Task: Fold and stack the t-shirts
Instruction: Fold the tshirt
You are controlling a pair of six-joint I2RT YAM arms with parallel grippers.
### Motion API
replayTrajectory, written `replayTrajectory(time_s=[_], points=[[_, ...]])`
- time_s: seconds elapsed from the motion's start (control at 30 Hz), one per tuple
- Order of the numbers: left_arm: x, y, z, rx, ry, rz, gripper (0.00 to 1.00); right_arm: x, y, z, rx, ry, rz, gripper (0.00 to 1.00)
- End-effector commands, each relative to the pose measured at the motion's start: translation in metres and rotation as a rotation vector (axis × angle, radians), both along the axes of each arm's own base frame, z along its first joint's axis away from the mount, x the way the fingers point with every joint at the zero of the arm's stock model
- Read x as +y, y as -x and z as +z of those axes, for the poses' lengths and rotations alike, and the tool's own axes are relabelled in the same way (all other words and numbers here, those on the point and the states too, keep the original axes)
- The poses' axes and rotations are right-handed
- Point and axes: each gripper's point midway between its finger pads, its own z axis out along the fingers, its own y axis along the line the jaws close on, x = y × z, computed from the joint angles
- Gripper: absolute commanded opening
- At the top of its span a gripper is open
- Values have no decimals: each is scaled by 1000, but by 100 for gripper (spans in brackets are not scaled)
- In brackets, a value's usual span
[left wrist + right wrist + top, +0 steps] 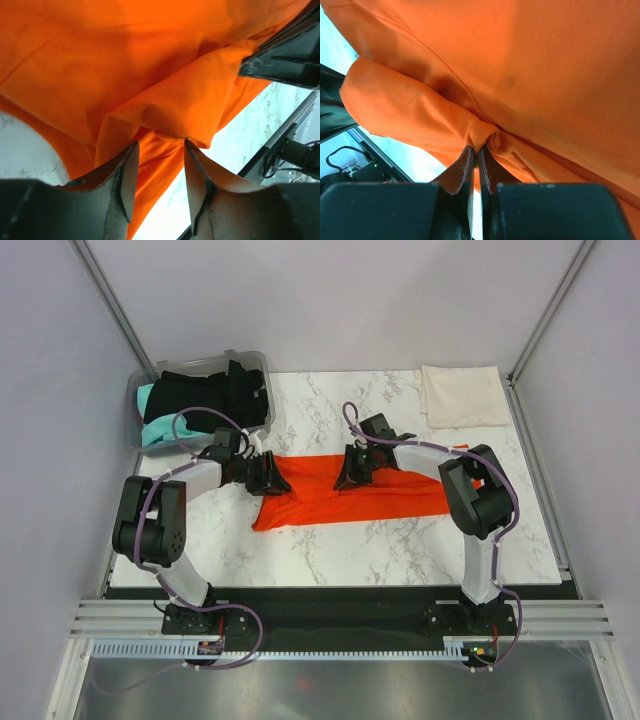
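The right gripper [479, 150] has its dark, flat fingers pressed nearly together on a thin pleat of the orange-red t-shirt [370, 500]. The soft cloth puckers into a small knot at the tips, and a rounded fold rolls away to one side. The left gripper [160, 145] stands half closed, its two blunt, scuffed fingers set apart with nothing gripped between them and the same shirt lying loose beyond their tips. Creases fan up from that point into a loose, draped flap.

From above, both grippers sit on the shirt's left half, the left one at its left edge and the right one near its middle. The shirt lies as a long, matte, wrinkled band across the centre of the white marble-patterned tabletop [330, 550].

At the far right corner lies a cream-white t-shirt [462, 395], folded into a flat, neat rectangle. At the far left a clear grey plastic bin [135, 405] with rounded corners holds a crumpled black t-shirt [210, 395] over a teal t-shirt [150, 430].
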Motion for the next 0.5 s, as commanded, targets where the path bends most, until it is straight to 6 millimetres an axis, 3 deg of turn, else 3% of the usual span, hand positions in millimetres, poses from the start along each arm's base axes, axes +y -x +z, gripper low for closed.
replayTrajectory(time_s=[0.0, 0.17, 0.47], points=[[-12, -17, 16, -87, 42, -72, 50, 6, -10, 7, -31, -29, 14, 11], [-24, -17, 14, -77, 58, -107, 57, 8, -12, 7, -31, -31, 11, 10], [-35, -20, 15, -72, 73, -132, 54, 10, -15, 8, -34, -36, 12, 10]])
